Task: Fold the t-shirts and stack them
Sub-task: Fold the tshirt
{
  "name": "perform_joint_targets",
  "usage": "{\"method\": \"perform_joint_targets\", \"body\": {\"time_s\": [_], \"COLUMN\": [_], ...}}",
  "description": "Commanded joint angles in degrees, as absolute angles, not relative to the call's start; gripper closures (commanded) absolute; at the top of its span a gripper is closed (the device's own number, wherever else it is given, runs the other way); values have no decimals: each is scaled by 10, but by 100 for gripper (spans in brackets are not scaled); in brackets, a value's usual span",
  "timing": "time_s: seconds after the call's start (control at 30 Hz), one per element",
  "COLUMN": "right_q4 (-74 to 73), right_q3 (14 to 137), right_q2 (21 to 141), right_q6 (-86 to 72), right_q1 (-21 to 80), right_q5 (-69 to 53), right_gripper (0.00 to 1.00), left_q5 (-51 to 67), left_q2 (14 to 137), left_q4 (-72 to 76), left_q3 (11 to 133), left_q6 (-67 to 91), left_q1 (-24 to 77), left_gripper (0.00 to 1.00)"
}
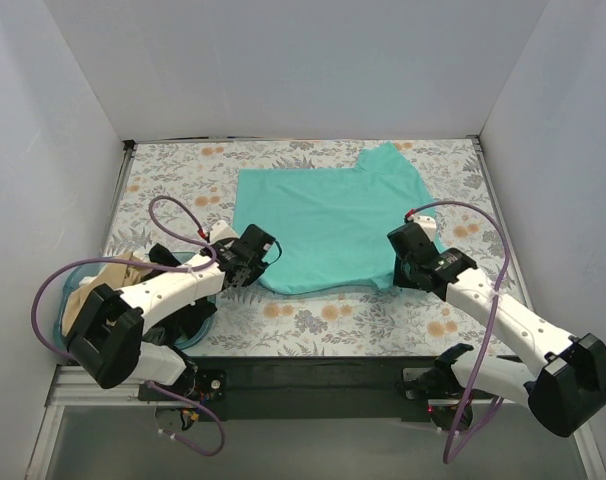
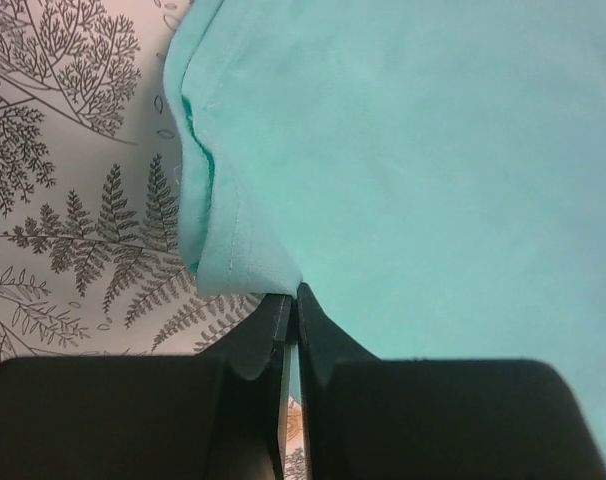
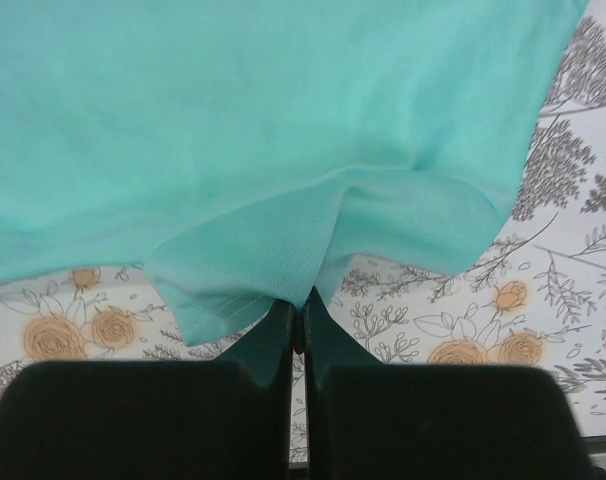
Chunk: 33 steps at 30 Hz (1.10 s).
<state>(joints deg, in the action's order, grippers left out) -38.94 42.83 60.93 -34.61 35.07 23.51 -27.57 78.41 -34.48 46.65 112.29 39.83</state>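
Observation:
The teal-green t-shirt [image 1: 328, 225] lies spread on the floral table, one sleeve at the far right. My left gripper [image 1: 260, 256] is shut on its near left edge; the left wrist view shows the hem [image 2: 228, 255] pinched at the fingertips [image 2: 295, 297]. My right gripper [image 1: 408, 262] is shut on its near right edge; the right wrist view shows a fold of cloth [image 3: 273, 265] pinched and lifted off the table. The tan-beige t-shirt [image 1: 98, 283] lies crumpled in the blue basket [image 1: 58, 290] at the near left.
The floral tablecloth [image 1: 163, 185] covers the table, with white walls on three sides. The basket stands under the left arm by the near left edge. A black rail [image 1: 313, 375] runs along the near edge.

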Motion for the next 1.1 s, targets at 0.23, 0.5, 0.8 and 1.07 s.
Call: {"method": "perform_joint_targets", "body": {"time_s": [0.23,0.5,0.8,1.07], "right_q4": [-353,-317,-299,-286], "right_q3": [543,600,663,700], "right_q2": [677,743,840,909], "right_q6": [-222,-170,-144,-135], "right_q1": [289,242,219,195], "right_q5": [252,206,180,173], "right_gripper": [99,99,99,99], "left_q5": [-271,-234,-234,-243], "left_q2": [816,869,930,990], "left_q4": [-310,-293,-291,-292], "left_q3": [547,598,644,678], "left_q6": [1046,1022,1014,1007], "left_q1": [343,298,274,251], "left_gripper": [100,100,100,100]}}
